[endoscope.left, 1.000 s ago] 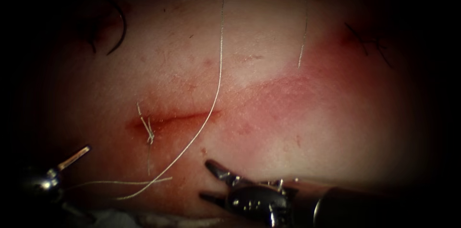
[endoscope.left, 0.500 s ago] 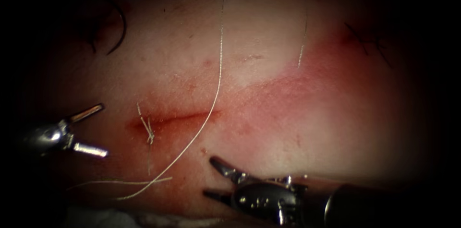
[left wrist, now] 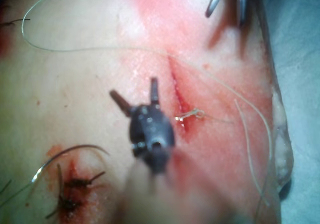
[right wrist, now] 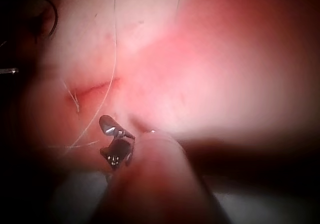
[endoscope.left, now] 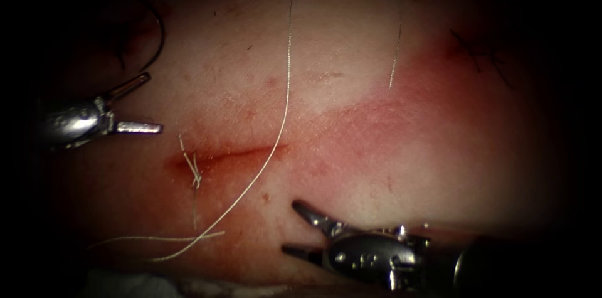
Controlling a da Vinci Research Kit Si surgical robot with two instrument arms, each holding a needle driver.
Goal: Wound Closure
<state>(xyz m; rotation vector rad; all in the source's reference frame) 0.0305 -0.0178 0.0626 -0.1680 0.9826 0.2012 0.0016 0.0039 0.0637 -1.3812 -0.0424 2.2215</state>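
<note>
The pale pink tissue [endoscope.left: 351, 47] runs to a dark near edge at 6 o'clock in the endoscope view, with bare skin open across the centre and toward 3 o'clock. The short red cut [endoscope.left: 229, 155] lies left of centre, a small knot of cut thread ends [endoscope.left: 193, 169] at its left end. The fine whitish thread [endoscope.left: 287, 72] drops from 12 o'clock, crosses the cut's right end and trails to 7 o'clock. The left arm's silver tool [endoscope.left: 139, 105], at 9 o'clock, has its jaws spread wide and holds nothing (clear of the cut). The right arm's silver tool [endoscope.left: 298, 229], at 5 o'clock, is likewise splayed and empty. The dark curved needle [endoscope.left: 157, 31] lies at 10 o'clock on the tissue, well left of the cut; whether it pierces the tissue cannot be told.
</note>
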